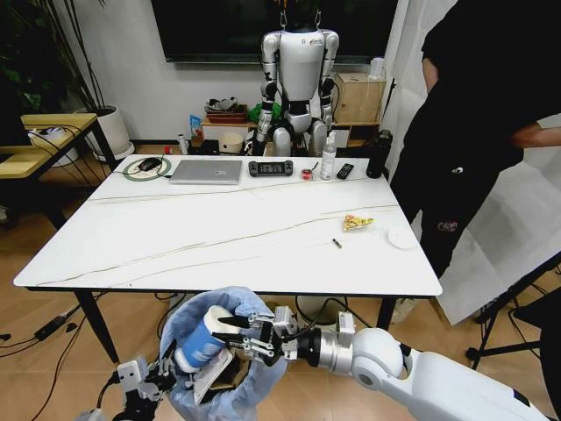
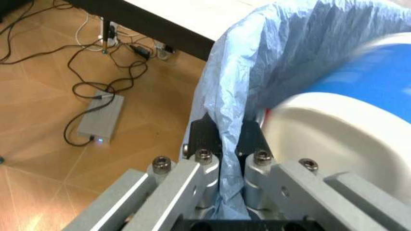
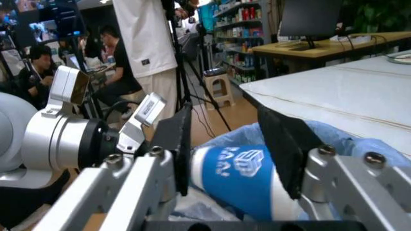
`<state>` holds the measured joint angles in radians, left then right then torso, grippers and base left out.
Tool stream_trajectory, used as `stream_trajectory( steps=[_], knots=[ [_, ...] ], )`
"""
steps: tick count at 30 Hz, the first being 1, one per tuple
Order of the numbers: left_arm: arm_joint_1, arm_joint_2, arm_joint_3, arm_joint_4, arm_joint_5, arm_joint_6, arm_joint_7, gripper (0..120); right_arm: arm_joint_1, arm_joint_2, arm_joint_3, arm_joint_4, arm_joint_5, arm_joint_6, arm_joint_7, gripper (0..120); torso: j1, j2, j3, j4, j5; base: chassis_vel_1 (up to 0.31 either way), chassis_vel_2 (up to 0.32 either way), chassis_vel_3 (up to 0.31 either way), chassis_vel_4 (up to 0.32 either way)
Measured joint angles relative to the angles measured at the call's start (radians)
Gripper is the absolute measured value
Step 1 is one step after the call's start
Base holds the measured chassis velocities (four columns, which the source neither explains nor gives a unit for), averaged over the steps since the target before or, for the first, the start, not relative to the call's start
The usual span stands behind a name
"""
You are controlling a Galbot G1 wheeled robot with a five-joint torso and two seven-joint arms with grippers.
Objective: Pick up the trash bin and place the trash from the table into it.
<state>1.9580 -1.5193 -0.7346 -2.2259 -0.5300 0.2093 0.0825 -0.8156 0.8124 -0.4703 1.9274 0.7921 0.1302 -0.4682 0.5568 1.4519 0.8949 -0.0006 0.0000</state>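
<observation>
Right tool (image 1: 235, 333) letting go of paper cup (image 1: 197, 344), long axis tilted, directly over trash bin (image 1: 254, 386) mouth below bench (image 1: 219, 237) near edge; left tool (image 2: 222, 159) pinching bag rim.

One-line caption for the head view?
Right gripper releases blue-and-white paper cup into the trash bin, held by left gripper.

The table (image 1: 219, 237) has a white marble-look top on black legs. Taking the laptop (image 1: 206, 171) at the far edge as landmark: left of it lies a round green-rimmed pad (image 1: 146, 167); to its right sit a controller (image 1: 270, 167), a clear bottle (image 1: 328, 158), a remote (image 1: 345, 171) and a dark bottle (image 1: 377, 154). Well nearer and right lie a yellow wrapper (image 1: 357, 222), a small dark scrap (image 1: 337, 244) and a white disc (image 1: 403, 239).
</observation>
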Motion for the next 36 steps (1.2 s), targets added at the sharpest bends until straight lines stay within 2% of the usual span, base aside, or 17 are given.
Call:
stream_trajectory(
  steps=[3, 4, 9, 10, 13, 14, 15, 17, 19, 23, 36],
  knots=[
    [-0.002, 0.001, 0.003, 0.004, 0.0, 0.0, 0.0, 0, -0.027, 0.003, 0.042, 0.002, 0.001, -0.001, 0.018, 55, 0.0, 0.0, 0.0, 0.0, 0.0, 0.0, 0.0, 0.0, 0.0],
    [-0.002, 0.001, 0.003, 0.004, 0.0, 0.0, 0.0, 0, -0.027, 0.003, 0.042, 0.002, 0.001, -0.001, 0.018, 55, 0.0, 0.0, 0.0, 0.0, 0.0, 0.0, 0.0, 0.0, 0.0],
    [-0.001, 0.0, 0.004, 0.007, -0.002, 0.0, 0.0, 0, -0.048, 0.049, 0.159, -0.02, 0.018, -0.009, 0.134, 76, 0.0, 0.0, 0.0, 0.0002, 0.0001, 0.0, 0.0, 0.0, 0.0],
    [-0.001, 0.0, 0.004, 0.007, -0.002, 0.0, 0.0, 0, -0.048, 0.049, 0.159, -0.02, 0.018, -0.009, 0.134, 76, 0.0, 0.0, 0.0, 0.0002, 0.0001, 0.0, 0.0, 0.0, 0.0],
    [0.001, -0.004, 0.005, 0.007, -0.004, 0.0, 0.001, 0, -0.037, 0.091, 0.245, -0.071, 0.001, -0.033, 0.246, 90, 0.0, 0.0, 0.0, 0.0, 0.0, 0.0, 0.0, 0.0, 0.0],
    [0.001, -0.005, 0.005, 0.007, -0.004, -0.001, 0.001, 0, -0.028, 0.101, 0.259, -0.085, 0.001, -0.059, 0.296, 93, 0.0, 0.0, 0.0, 0.0001, 0.0, 0.0, 0.0, 0.0, 0.0],
    [0.001, -0.006, 0.007, 0.007, -0.004, -0.002, 0.002, 0, -0.012, 0.115, 0.28, -0.107, -0.02, -0.133, 0.394, 98, 0.0, 0.0, 0.0, 0.0002, 0.0, 0.0, 0.0, 0.0, 0.0],
    [0.001, -0.007, 0.009, 0.007, -0.004, -0.002, 0.002, 0, 0.017, 0.142, 0.304, -0.153, -0.049, -0.233, 0.487, 100, 0.0, 0.0, 0.0, 0.0, 0.0001, 0.0, 0.0, 0.0, 0.0],
    [0.001, -0.008, 0.009, 0.007, -0.004, -0.002, 0.003, 0, 0.033, 0.155, 0.314, -0.185, -0.061, -0.261, 0.505, 100, 0.0, 0.0, 0.0, 0.0001, -0.0003, 0.0, 0.0, 0.0, 0.0],
    [0.002, -0.008, 0.009, 0.004, -0.004, -0.003, 0.003, 0, 0.104, 0.212, 0.355, -0.374, -0.124, -0.334, 0.496, 100, 0.0, 0.0, 0.0, 0.0003, 0.0001, 0.0, 0.0, 0.0, 0.0],
    [0.005, -0.007, 0.002, 0.001, -0.01, -0.006, 0.005, 0, 0.13, 0.204, 0.389, -0.495, -0.119, -0.447, 0.47, 100, 0.0, 0.0, 0.0, 0.0, 0.0, 0.0, 0.0, 0.0, 0.0]
  ],
)
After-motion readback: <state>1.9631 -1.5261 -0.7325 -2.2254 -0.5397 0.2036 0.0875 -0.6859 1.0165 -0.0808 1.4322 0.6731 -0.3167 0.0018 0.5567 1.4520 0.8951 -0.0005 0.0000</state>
